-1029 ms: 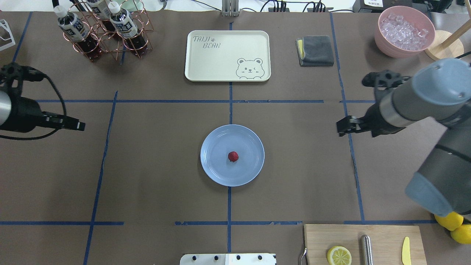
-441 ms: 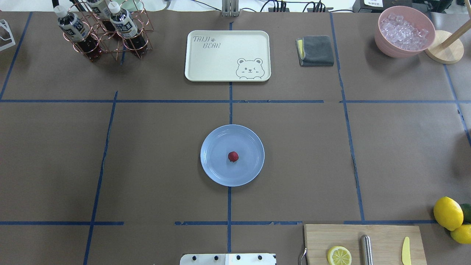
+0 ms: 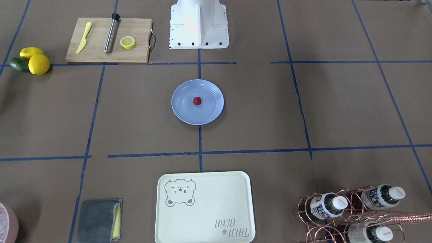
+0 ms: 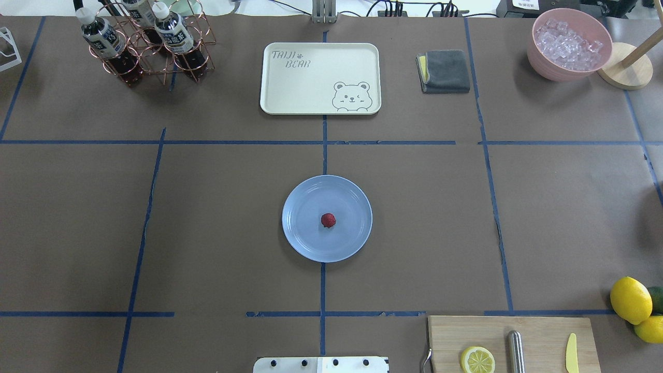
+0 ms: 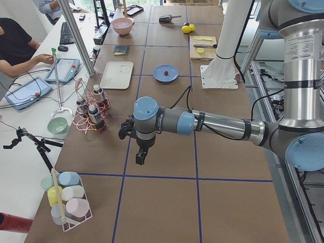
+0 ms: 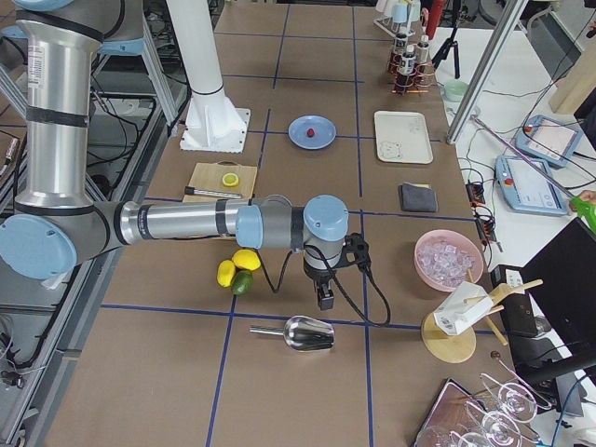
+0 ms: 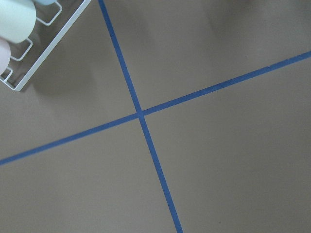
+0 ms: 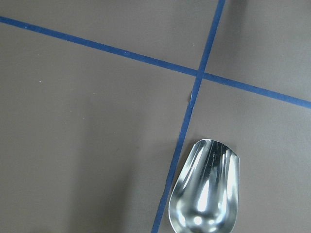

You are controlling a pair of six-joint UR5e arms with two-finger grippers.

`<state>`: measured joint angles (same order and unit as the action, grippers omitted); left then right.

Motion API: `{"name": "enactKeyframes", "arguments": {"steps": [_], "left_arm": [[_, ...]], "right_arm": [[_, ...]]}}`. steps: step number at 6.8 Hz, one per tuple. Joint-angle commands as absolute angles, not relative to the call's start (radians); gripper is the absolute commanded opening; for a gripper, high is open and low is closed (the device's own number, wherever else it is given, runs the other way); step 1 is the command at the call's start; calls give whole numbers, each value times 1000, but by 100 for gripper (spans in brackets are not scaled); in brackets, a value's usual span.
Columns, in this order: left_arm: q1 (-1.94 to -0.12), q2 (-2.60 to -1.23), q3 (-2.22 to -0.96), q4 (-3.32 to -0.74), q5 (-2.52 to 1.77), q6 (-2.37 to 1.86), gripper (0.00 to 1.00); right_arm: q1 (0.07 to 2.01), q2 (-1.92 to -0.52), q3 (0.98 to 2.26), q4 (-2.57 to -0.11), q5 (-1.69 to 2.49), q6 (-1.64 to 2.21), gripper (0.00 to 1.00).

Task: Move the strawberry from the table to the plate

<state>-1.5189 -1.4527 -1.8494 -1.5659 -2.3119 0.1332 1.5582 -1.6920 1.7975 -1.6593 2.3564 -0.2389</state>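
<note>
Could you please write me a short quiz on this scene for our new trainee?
1. True or false: the strawberry lies on the plate.
2. Which lies on the board? A. half lemon B. avocado C. cloth
3. What metal thing does the right wrist view show on the table?
Key: 1 true; 2 A; 3 a scoop.

Overhead, front views look steeply down from opposite sides of plate (image 4: 305, 235); end views see plate far off; wrist views close above table (image 7: 218, 170).
</note>
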Motion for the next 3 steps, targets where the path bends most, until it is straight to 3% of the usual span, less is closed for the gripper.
{"name": "enactKeyframes", "arguments": {"steps": [1, 3], "left_arm": [[-1522, -1436, -1852, -1552, -2358, 126, 100], [-1522, -1427, -1856, -1552, -2364, 126, 100]], "right_arm": [[1548, -1694, 1796, -1666, 2370, -188, 100], [1540, -1706, 1807, -1666, 2372, -167, 100]]}}
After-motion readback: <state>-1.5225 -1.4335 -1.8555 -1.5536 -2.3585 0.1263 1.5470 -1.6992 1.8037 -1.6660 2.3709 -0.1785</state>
